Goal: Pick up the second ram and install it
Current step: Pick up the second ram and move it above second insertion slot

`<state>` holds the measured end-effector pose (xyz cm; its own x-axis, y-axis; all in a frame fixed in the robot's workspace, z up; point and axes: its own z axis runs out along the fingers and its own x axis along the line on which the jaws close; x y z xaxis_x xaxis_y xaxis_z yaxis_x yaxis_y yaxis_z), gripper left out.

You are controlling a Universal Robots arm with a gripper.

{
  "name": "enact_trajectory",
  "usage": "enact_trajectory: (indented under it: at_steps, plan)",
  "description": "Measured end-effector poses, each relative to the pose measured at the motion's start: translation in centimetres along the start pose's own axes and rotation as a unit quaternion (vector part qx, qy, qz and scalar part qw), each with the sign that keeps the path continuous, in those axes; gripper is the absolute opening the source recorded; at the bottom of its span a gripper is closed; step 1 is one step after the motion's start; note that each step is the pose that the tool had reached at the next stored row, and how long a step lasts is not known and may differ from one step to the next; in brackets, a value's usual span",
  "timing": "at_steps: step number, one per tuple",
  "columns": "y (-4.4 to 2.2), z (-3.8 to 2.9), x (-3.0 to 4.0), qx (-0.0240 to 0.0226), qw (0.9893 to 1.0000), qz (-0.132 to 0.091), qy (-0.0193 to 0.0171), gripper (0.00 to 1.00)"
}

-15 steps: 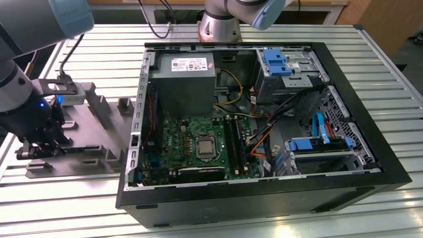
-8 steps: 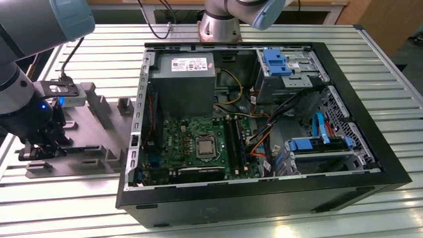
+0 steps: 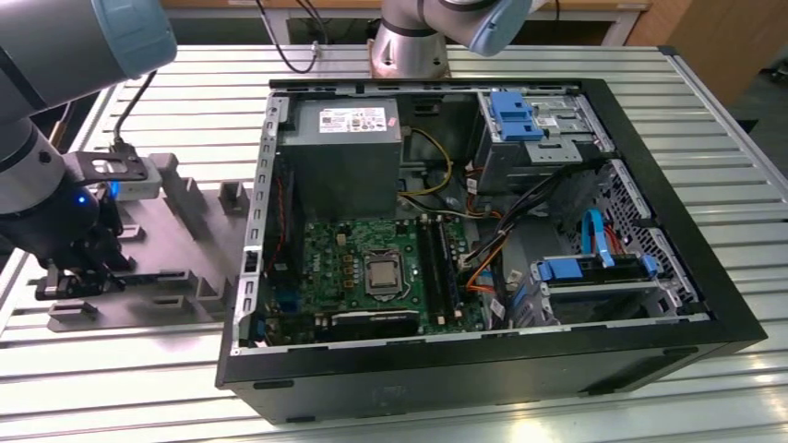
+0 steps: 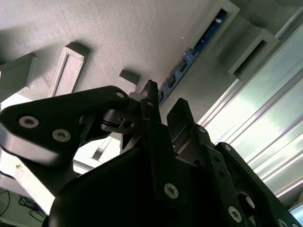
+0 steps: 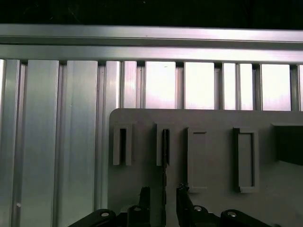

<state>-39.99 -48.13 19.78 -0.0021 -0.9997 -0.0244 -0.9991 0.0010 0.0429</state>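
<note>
Gripper set astride the ram in its tray; nothing lifted yet.

The ram [image 5: 165, 146] stands on edge in a slot of the grey tray [image 3: 173, 277]. The tray lies at the exterior view's left of the open case [image 3: 689, 305], well apart from the motherboard [image 3: 369, 268]. Pick and install both look undone. Whether another ram already sits in the board's slots I cannot tell. In both wrist views the gripper [image 5: 163, 189] hangs low over the tray. Its fingers [image 5: 143, 198] are spread, one either side of the ram, with a gap showing on each side. By my judgement it holds nothing and is not yet touching the ram.
</note>
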Motion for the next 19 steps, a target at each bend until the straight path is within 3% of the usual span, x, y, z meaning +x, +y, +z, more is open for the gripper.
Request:
enact_trajectory:
  at_steps: [4, 5, 19]
  plan:
    - [0.01, 0.0, 0.0, 0.0, 1.0, 0.0, 0.0, 0.34]
    - [0.01, 0.0, 0.0, 0.0, 1.0, 0.0, 0.0, 0.27]
    - [0.03, -0.28, -0.01, 0.0006, 1.0, 0.0, -0.0004, 0.26]
